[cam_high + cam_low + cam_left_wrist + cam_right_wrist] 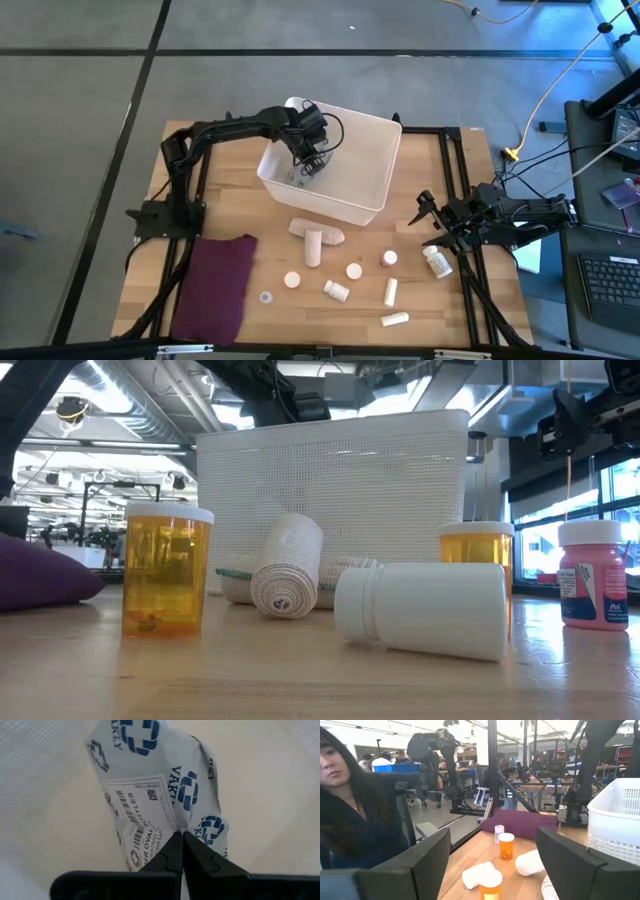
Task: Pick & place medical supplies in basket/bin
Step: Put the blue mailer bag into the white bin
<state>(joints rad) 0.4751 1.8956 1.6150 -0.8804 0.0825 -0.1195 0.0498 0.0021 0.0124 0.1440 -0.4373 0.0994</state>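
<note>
One white mesh-walled bin (375, 150) near the table's far middle. One maroon cloth (212, 285) at the near left corner. One printed soft packet (150, 795), white with blue logos and a barcode label, hanging crumpled over the bin's floor. Nine small supplies loose on the wood in the overhead view: two beige bandage rolls (316, 238) touching in a T just in front of the bin, two round white-capped vials (354, 271) standing, a white bottle lying beside them (336, 291), two more white bottles lying nearer the right (391, 291), one pink-labelled bottle (388, 259), one small clear bottle (265, 296) beside the cloth. A tenth, a white-capped bottle (436, 262), just under the right arm.

Left gripper (310, 160) inside the bin, fingers (172, 852) pressed together on a fold of the packet; packet dangling beyond the fingertips, its lower edge cut off by the gripper body. Mostly lost behind the arm from above.

Right gripper (428, 222) at the table's right edge, well apart from the bin, fingers (425, 855) spread wide with nothing between them.

From table height, amber vials (165, 570) and a lying white bottle (425, 608) blocking much of the bin wall; bin contents hidden there.
</note>
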